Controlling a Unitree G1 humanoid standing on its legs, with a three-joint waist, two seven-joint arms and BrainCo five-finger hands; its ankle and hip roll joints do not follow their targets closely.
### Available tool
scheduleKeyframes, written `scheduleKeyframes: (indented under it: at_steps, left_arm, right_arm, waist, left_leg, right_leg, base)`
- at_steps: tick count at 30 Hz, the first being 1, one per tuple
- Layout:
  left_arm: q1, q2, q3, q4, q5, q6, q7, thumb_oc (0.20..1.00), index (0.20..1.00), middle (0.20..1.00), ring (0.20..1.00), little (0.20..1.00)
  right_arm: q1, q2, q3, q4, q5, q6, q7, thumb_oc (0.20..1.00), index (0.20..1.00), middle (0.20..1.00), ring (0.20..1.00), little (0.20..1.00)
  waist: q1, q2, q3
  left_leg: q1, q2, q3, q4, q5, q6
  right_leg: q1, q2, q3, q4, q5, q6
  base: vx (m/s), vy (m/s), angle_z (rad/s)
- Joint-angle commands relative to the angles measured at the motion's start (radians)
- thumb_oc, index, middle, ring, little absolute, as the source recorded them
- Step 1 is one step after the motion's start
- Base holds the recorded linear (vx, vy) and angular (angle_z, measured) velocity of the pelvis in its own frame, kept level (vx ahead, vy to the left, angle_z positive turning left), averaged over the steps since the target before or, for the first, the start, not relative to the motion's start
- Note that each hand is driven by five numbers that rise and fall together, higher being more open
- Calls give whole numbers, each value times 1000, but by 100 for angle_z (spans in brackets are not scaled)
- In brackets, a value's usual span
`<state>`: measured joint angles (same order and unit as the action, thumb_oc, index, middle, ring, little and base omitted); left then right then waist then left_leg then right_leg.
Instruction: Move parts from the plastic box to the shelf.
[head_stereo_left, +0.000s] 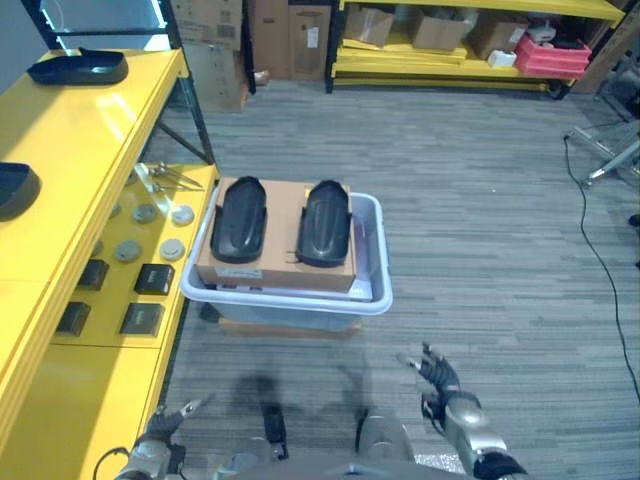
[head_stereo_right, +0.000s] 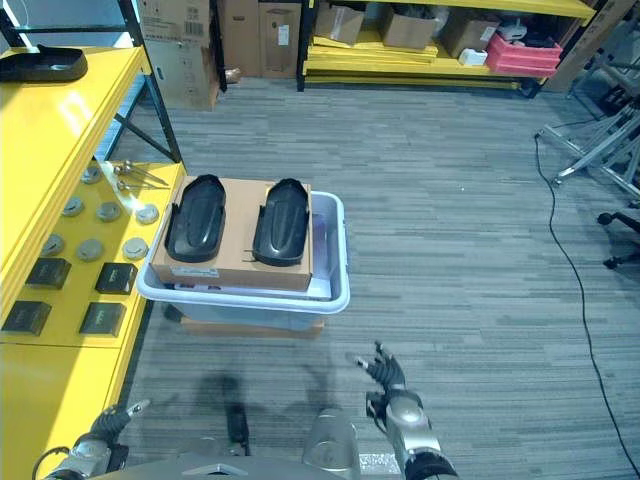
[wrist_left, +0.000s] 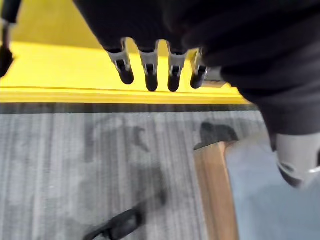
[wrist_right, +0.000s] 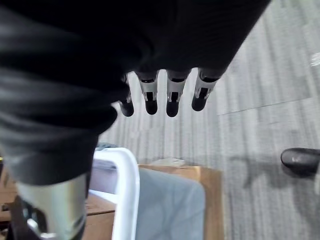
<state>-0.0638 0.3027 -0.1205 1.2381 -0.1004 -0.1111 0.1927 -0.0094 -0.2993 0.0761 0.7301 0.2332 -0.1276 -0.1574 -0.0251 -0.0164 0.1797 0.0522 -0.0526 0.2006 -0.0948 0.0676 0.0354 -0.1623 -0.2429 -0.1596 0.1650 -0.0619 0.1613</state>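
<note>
My right hand (head_stereo_left: 445, 385) has silver fingers (wrist_right: 171, 98) ending in dark rounded tips, each with a small black slot near the knuckle. A dark ribbed cover wraps its back and wrist, above a silver-grey forearm. My left hand (head_stereo_left: 165, 425) looks the same: silver fingers (wrist_left: 149, 75), dark tips, black cover behind them.

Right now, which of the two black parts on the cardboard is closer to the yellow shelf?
The left black part, lying along the cardboard edge beside the yellow shelf; the other black part lies on the far side.
</note>
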Motion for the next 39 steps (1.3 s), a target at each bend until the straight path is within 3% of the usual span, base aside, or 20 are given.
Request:
scheduleKeyframes:
  at_steps: [1,7,9,15,19,28,34,39]
  left_arm:
    - [-28,-15,0,16,-17,-16,38,1000,1000,1000,1000,1000]
    - [-20,-86,-63,20,18,-18,45,1000,1000,1000,1000,1000]
    - [-31,-117,-140,9,68,-21,54,1000,1000,1000,1000,1000]
    - [-61,-111,-180,2,55,-26,90,1000,1000,1000,1000,1000]
    - [-77,-109,-158,16,-35,-31,113,1000,1000,1000,1000,1000]
    - [-93,-122,-227,12,-30,-30,108,1000,1000,1000,1000,1000]
    - [-113,-114,-222,-7,-31,-43,132,1000,1000,1000,1000,1000]
    - [-114,-100,-205,-10,-39,-48,144,1000,1000,1000,1000,1000]
  right_arm:
    - [-40,-66,-43,-88,-2,-60,-70,1000,1000,1000,1000,1000]
    - [-51,-84,-64,-222,-78,-73,-154,1000,1000,1000,1000,1000]
    - [-142,-96,-54,-250,-113,-80,-222,1000,1000,1000,1000,1000]
    - [-395,-148,-3,-175,-160,-57,-330,1000,1000,1000,1000,1000]
    - [-544,-189,30,-107,-161,-33,-364,1000,1000,1000,1000,1000]
    - [-803,-324,108,60,-118,-34,-358,1000,1000,1000,1000,1000]
    - [-833,-367,77,-75,-190,-53,-457,1000,1000,1000,1000,1000]
    - [-841,-368,49,-134,-189,-66,-473,1000,1000,1000,1000,1000]
  waist:
    - [4,21,43]
    - [-1,42,27]
    - [4,55,43]
    - [39,74,92]
    - [67,77,121]
    - [100,81,179]
    - [109,85,191]
    - [120,80,185]
  left_leg:
    - [-11,135,-62,55,-23,-88]
    - [-20,149,-88,16,9,-115]
    - [-46,153,-102,15,14,-121]
    - [-122,151,-125,8,30,-128]
    - [-197,149,-134,8,43,-135]
    - [-297,134,-162,8,65,-138]
    - [-315,120,-187,8,68,-138]
    - [-310,113,-199,8,65,-136]
  right_leg:
    - [153,28,-12,-129,144,21]
    - [202,57,-74,-204,135,6]
    - [199,64,-90,-233,140,5]
    - [140,62,-87,-252,159,6]
    - [67,56,-88,-252,179,11]
    - [-14,44,-85,-252,206,20]
    - [-11,33,-105,-252,207,26]
    - [6,28,-120,-252,202,28]
  base:
    - [118,-149,46]
    - [98,-123,20]
    - [26,-52,19]
    - [-31,6,1]
    - [-81,23,12]
    - [-5,43,7]
    - [34,17,11]
    - [31,8,10]
